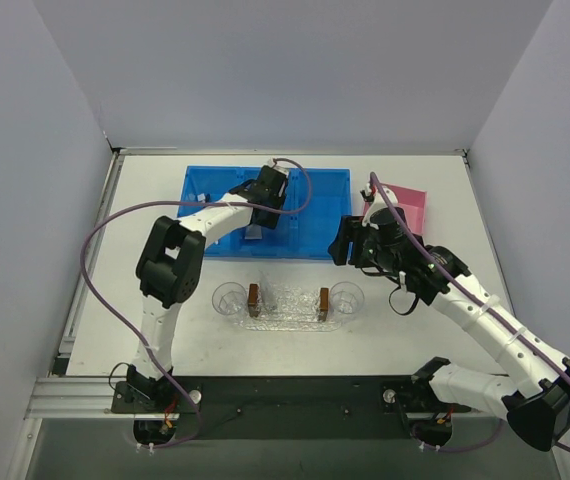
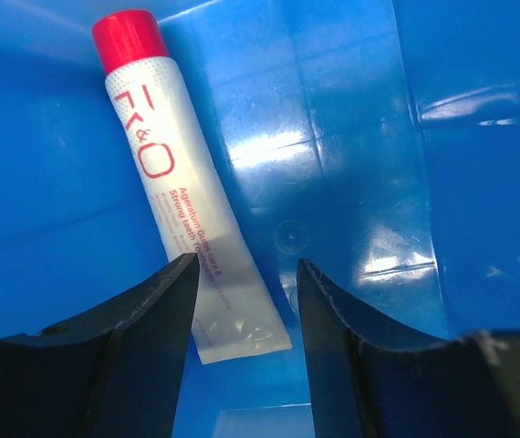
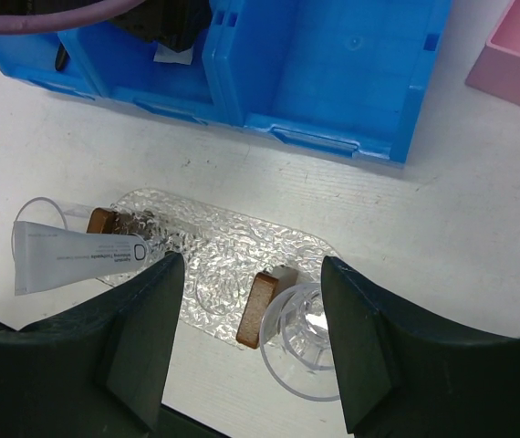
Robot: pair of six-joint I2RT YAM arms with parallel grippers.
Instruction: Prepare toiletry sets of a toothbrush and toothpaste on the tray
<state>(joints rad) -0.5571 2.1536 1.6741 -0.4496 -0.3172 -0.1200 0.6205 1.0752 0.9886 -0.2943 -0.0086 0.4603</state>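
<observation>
A white table [image 1: 365, 345] sits inside pale, plain walls [image 1: 295, 70], with a black rail [image 1: 295, 395] at the near edge where both arms are fixed. The clear bumpy tray [image 3: 233, 237] lies in the middle, long side left to right, with a brown block [image 3: 258, 308] and a clear cup [image 3: 306, 360] at each end. One toothpaste [image 3: 68, 258] shows over the tray's left end. It stands upright, flat end up, and its cap is hidden behind a finger. Farther back is the blue bin [image 1: 320, 215], with a pink box [image 1: 408, 205] to its right. The red-cap toothpaste [image 2: 173, 192] lies in the bin's middle part, cap away from the fingers. The right gripper [image 3: 251, 263] hangs over the tray, part open and holding nothing, on an arm bent in from the near right. The left gripper [image 2: 246, 265] reaches down into the bin, its open fingers on either side of the tube's flat end.
</observation>
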